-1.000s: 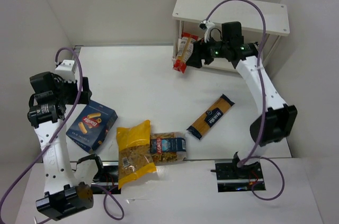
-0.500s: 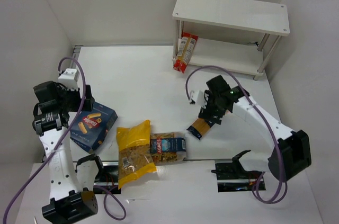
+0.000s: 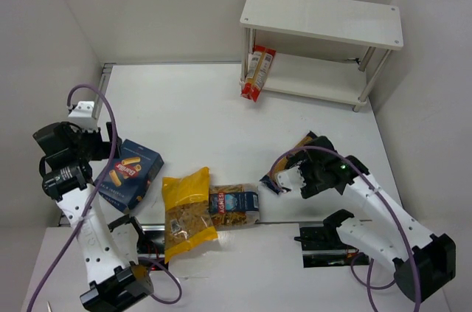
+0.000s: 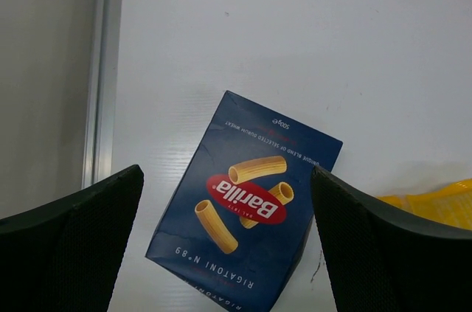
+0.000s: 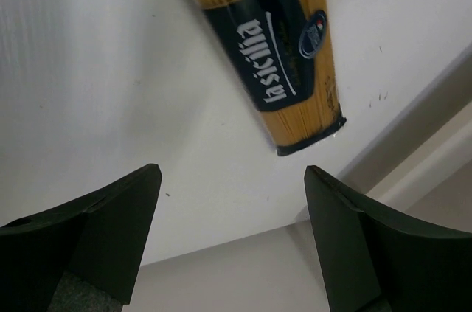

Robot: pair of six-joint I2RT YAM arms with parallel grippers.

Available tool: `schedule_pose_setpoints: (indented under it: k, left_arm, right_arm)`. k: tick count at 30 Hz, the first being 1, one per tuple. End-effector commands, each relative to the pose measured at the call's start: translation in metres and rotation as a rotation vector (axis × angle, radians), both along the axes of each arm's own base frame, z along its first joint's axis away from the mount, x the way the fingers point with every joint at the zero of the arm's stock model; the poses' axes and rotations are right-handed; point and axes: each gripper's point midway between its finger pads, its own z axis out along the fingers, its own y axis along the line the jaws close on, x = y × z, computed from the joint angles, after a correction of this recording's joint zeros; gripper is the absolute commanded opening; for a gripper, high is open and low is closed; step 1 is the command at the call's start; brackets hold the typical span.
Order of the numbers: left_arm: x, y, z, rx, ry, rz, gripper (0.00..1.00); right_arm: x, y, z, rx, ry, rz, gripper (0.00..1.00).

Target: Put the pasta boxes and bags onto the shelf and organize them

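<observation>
The white shelf (image 3: 322, 17) stands at the back right; a red-and-white narrow pack (image 3: 258, 70) leans at the left end of its lower tier. The dark blue box (image 3: 131, 173) lies flat at the left, and my open, empty left gripper (image 3: 109, 146) hovers above it, box (image 4: 247, 205) between the fingers (image 4: 74, 238). The yellow bag (image 3: 186, 212) and the clear blue-labelled bag (image 3: 234, 205) lie near the front edge. My right gripper (image 3: 289, 168) is open just right of the middle of the spaghetti pack (image 3: 273, 179), whose far end shows ahead of it in the right wrist view (image 5: 273, 61).
The shelf's lower edge and the table's right edge run just past the spaghetti pack's end. A corner of the yellow bag (image 4: 435, 205) lies right of the blue box. A metal strip (image 4: 99, 68) borders the table's left side by the wall.
My right arm left the red-and-white pack on the shelf's lower tier and swung down to the spaghetti pack's middle. My left arm shifted slightly over the blue box.
</observation>
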Motion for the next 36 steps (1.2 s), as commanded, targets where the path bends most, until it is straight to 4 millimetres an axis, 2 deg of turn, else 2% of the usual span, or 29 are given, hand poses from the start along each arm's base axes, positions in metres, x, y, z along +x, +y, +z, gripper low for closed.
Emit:
schedule_pose_setpoints:
  k: [1, 2, 7, 12, 14, 15, 19, 24, 28, 30, 35, 36]
  left_arm:
    - [0.001, 0.002, 0.01, 0.026, -0.053, -0.024, 0.99]
    - [-0.001, 0.004, 0.012, 0.041, -0.059, -0.019, 0.99]
    - [-0.005, 0.01, 0.011, 0.036, -0.057, 0.001, 0.99]
    - [-0.005, 0.014, 0.006, 0.023, -0.037, 0.009, 0.99]
    - [-0.005, 0.015, 0.006, 0.019, -0.039, 0.01, 0.99]
    - [-0.005, 0.018, 0.004, 0.013, -0.032, 0.019, 0.99]
    - [-0.005, 0.021, 0.002, 0.015, -0.023, 0.024, 0.99]
    - [-0.005, 0.021, -0.002, 0.003, -0.009, 0.024, 0.99]
    - [-0.005, 0.021, -0.002, 0.003, -0.009, 0.024, 0.99]
    - [-0.005, 0.02, -0.001, -0.001, -0.013, 0.017, 0.99]
    - [-0.005, 0.019, 0.001, 0.005, -0.02, 0.017, 0.99]
    - [-0.005, 0.019, 0.001, 0.005, -0.02, 0.017, 0.99]
  right_arm:
    - [0.017, 0.018, 0.001, -0.006, -0.084, 0.162, 0.86]
    - [0.018, 0.02, -0.004, 0.0, -0.075, 0.168, 0.86]
    - [0.033, 0.043, -0.006, 0.07, -0.095, 0.211, 0.86]
    - [0.032, 0.055, -0.027, 0.092, -0.011, 0.248, 0.86]
    - [0.034, 0.058, -0.03, 0.104, 0.015, 0.23, 0.86]
    - [0.032, 0.057, -0.041, 0.092, 0.059, 0.22, 0.86]
    - [0.038, 0.067, -0.047, 0.124, 0.102, 0.203, 0.86]
    - [0.056, 0.081, -0.047, 0.157, 0.111, 0.183, 0.86]
    - [0.065, 0.085, -0.056, 0.15, 0.139, 0.171, 0.86]
    - [0.074, 0.088, -0.053, 0.143, 0.13, 0.167, 0.86]
    - [0.068, 0.081, -0.071, 0.084, 0.229, 0.139, 0.86]
    - [0.068, 0.08, -0.07, 0.082, 0.234, 0.139, 0.86]
